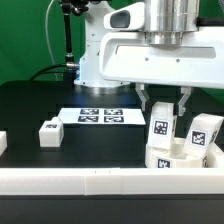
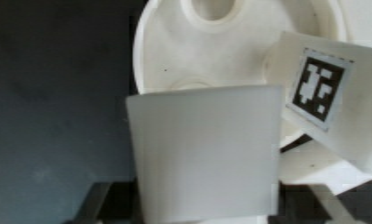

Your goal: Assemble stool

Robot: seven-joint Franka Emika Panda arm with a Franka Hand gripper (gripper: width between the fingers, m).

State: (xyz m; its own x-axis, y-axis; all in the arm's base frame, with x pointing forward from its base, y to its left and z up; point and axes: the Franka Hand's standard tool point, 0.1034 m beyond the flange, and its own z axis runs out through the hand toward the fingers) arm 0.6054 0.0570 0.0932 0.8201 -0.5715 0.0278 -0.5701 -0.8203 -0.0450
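Observation:
My gripper [image 1: 164, 110] hangs at the exterior view's right, shut on an upright white stool leg [image 1: 160, 132] that carries a square tag. A second tagged leg [image 1: 203, 134] stands just to its right. Both rise from the white round seat [image 1: 186, 163], which stands by the front rail. In the wrist view the held leg [image 2: 201, 150] fills the space between my fingers [image 2: 112, 200]. The seat [image 2: 192, 50] lies behind it, and the other leg [image 2: 325, 85] shows its tag. A third leg [image 1: 50, 131] lies apart on the black table at the left.
The marker board [image 1: 100, 115] lies flat in the middle of the table. A long white rail [image 1: 90, 181] runs along the front edge. A small white piece [image 1: 3, 143] sits at the far left edge. The robot base [image 1: 95, 60] stands at the back.

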